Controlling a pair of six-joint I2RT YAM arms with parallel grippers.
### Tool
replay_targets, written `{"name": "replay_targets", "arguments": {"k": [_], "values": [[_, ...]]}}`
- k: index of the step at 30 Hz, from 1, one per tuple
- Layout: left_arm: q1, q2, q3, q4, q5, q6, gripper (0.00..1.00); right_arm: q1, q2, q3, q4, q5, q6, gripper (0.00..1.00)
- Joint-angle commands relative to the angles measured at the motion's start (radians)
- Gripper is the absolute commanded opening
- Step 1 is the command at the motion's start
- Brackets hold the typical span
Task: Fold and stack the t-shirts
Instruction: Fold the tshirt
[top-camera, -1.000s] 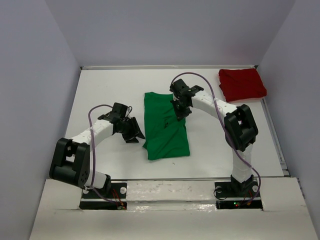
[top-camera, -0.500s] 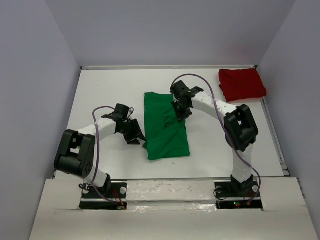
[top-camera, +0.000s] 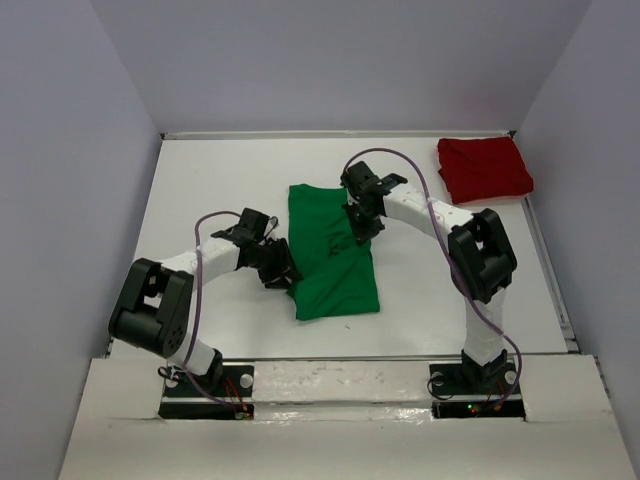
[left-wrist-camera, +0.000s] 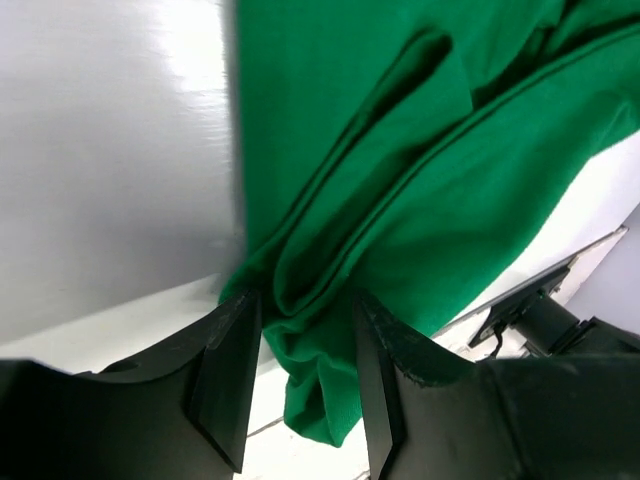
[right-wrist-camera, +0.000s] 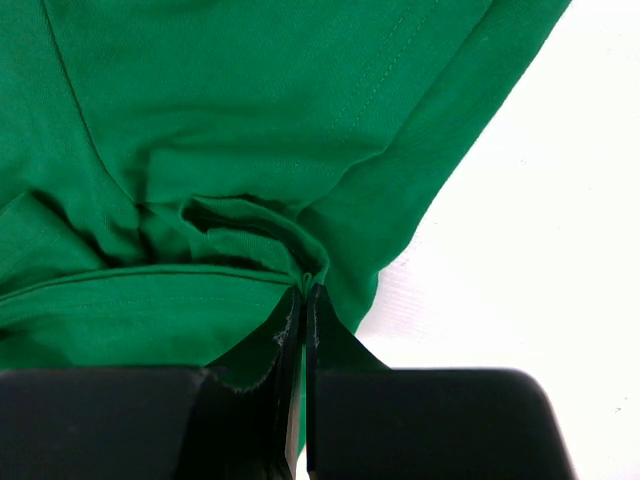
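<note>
The green t-shirt (top-camera: 332, 258) lies partly folded in the middle of the white table. The dark red t-shirt (top-camera: 483, 168) lies folded at the back right. My left gripper (top-camera: 283, 274) is at the green shirt's left edge. In the left wrist view its jaws (left-wrist-camera: 300, 375) stand open, with a bunched fold of green cloth (left-wrist-camera: 400, 170) between the fingers. My right gripper (top-camera: 362, 228) is over the shirt's upper right part. In the right wrist view it (right-wrist-camera: 303, 300) is shut, pinching a ridge of green cloth (right-wrist-camera: 200, 120).
The white table (top-camera: 220, 180) is boxed in by grey walls at the left, back and right. Both arm bases stand at the near edge. The right arm's cable (top-camera: 420, 175) loops above its forearm.
My left gripper has moved right, from bare table beside the shirt to the shirt's left edge, with cloth now between its jaws. The right gripper has stayed pinching the shirt.
</note>
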Motion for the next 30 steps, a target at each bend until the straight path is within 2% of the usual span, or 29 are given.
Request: {"name": "replay_targets", "arguments": {"k": [1, 5, 7, 8, 9, 10, 11, 19, 24, 25, 30], "values": [[-0.046, -0.006, -0.009, 0.023, 0.034, -0.023, 0.50, 0.002, -0.031, 0.020, 0.008, 0.007, -0.002, 0.00], [-0.063, 0.009, -0.028, 0.042, 0.049, -0.034, 0.46, 0.002, -0.037, 0.019, 0.009, 0.007, 0.001, 0.00], [-0.066, 0.015, -0.029, 0.045, 0.044, -0.034, 0.38, 0.002, -0.037, 0.020, 0.009, 0.010, 0.001, 0.00], [-0.066, 0.017, -0.029, 0.045, 0.044, -0.034, 0.32, 0.002, -0.040, 0.019, 0.009, 0.010, -0.001, 0.00], [-0.066, 0.018, -0.028, 0.046, 0.046, -0.034, 0.15, 0.002, -0.038, 0.020, 0.008, 0.005, -0.001, 0.00], [-0.065, 0.021, -0.028, 0.046, 0.046, -0.034, 0.03, 0.002, -0.040, 0.022, 0.006, 0.004, -0.001, 0.00], [-0.065, 0.023, -0.022, 0.042, 0.044, -0.032, 0.00, 0.002, -0.040, 0.017, 0.008, 0.008, 0.001, 0.00], [-0.065, 0.012, 0.031, -0.015, -0.052, 0.000, 0.00, 0.002, -0.061, -0.015, 0.019, 0.013, 0.008, 0.00], [-0.060, 0.004, 0.155, -0.119, -0.195, 0.092, 0.00, 0.002, -0.087, -0.038, 0.031, 0.044, 0.033, 0.00], [-0.060, 0.015, 0.217, -0.163, -0.245, 0.130, 0.00, 0.002, -0.092, -0.053, 0.034, 0.060, 0.037, 0.00], [-0.059, 0.063, 0.424, -0.254, -0.322, 0.216, 0.00, 0.002, -0.097, -0.075, 0.037, 0.077, 0.048, 0.00]]}}
